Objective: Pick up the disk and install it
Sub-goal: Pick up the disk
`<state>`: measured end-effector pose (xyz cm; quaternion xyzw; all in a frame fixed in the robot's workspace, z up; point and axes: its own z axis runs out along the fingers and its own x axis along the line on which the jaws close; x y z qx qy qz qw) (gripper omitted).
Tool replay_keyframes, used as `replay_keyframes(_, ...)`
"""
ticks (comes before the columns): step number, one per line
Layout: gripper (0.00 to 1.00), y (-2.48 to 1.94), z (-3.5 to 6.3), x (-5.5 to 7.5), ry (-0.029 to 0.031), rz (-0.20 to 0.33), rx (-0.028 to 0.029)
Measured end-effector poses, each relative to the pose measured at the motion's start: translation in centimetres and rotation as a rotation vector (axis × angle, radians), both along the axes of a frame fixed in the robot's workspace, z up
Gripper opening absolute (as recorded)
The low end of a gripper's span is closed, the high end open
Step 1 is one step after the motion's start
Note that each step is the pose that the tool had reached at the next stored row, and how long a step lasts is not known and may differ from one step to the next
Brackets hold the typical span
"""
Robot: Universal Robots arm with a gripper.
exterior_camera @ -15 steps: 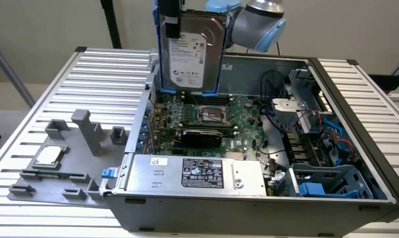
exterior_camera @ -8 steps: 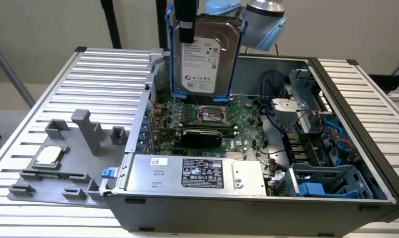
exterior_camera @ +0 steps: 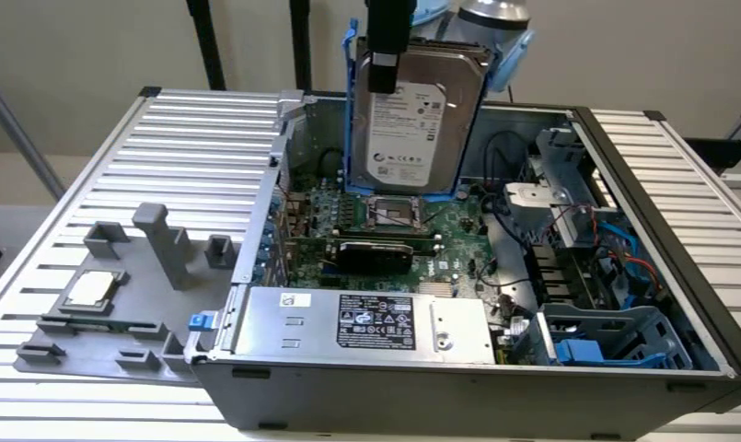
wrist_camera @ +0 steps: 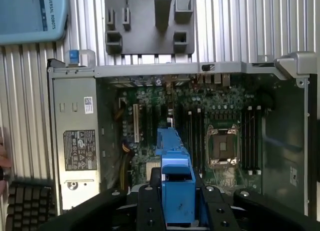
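You've got the disk point(exterior_camera: 403, 120) in its blue carrier point(wrist_camera: 178, 191), w/ the pincer point(wrist_camera: 172, 183) closed on the carrier's end. It's upright, label showing, held above the open PC case point(exterior_camera: 468, 405) approx. mid-worktop point(exterior_camera: 198, 138), over the motherboard point(exterior_camera: 444, 239) & not in the drive bay point(exterior_camera: 609, 336). The grey fixture point(exterior_camera: 161, 304) w/ the small silver chip point(exterior_camera: 93, 288) sits beside the case, toward the worktop's edge at the exterior view's left.
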<state>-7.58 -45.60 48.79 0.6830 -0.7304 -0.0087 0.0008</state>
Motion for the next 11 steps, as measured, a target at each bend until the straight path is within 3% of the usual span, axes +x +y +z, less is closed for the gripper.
replay_keyframes(11,0.0,-2.57,-0.01,3.7,0.0,0.0,0.0)
